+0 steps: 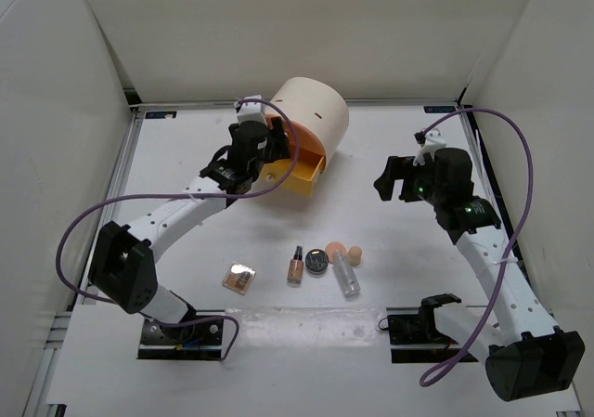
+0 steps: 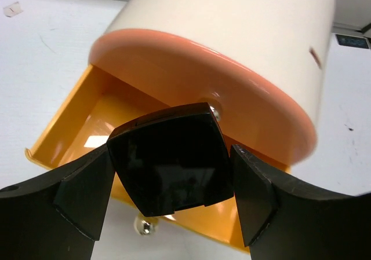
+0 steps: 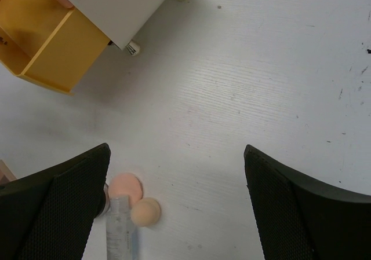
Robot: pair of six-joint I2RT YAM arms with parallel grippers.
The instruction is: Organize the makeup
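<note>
Black square compact (image 2: 171,158) pinched flat between both pads of the left gripper (image 2: 172,182), so definitely clamped on it, and hanging right in front of the cream cylinder box (image 2: 232,34), over its pulled-out orange-yellow drawer (image 2: 75,127). Can't tell from the wrist view whether touching the drawer or just above it. Left arm from the top view: folded at the elbow close to its base, forearm running diagonally up and to the right, wrist ending right at the front of the box. Right gripper (image 3: 177,202) totally different story: fingers spread wide, nothing between them, aimed down at bare table (image 3: 261,69). Right arm stretched up along the right side from its base, wrist turned in toward the middle, well apart from the box. Rest of the makeup lying in a loose row near the front edge, between the 2 bases: mirrored rose-gold palette (image 1: 239,278) off on its own at the left, then slim tan tube (image 1: 296,265) with a dark cap, round dark compact (image 1: 318,262) just beside it, 2 peach sponges (image 1: 336,249) side by side, and clear tube (image 1: 346,276) right below those. Sponges and clear tube also peeking out next to 1 finger in the right wrist view.
</note>
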